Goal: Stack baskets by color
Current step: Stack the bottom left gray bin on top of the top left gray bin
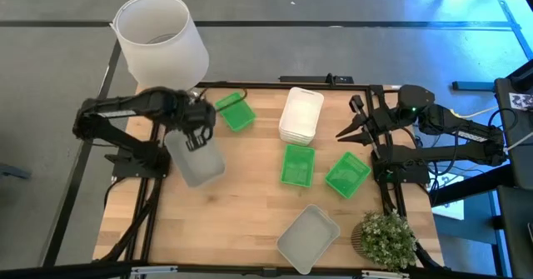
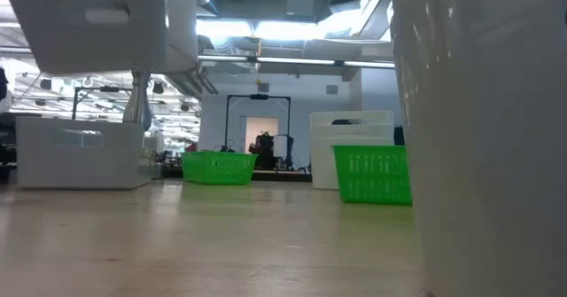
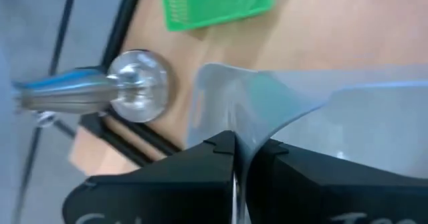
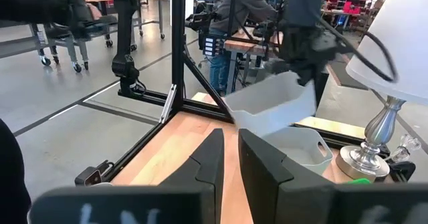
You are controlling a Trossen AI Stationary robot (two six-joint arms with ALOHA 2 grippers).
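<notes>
Left gripper clamped on grey basket's thin rim — could slip or tilt off-stack. Right gripper slightly parted, empty — waiting.

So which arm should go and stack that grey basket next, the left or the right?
Left. The left pincer is already shut on the rim of a grey basket, lifted over the table's left side. The right pincer holds nothing and waits at the right edge. Another grey basket lies near the front.
</notes>
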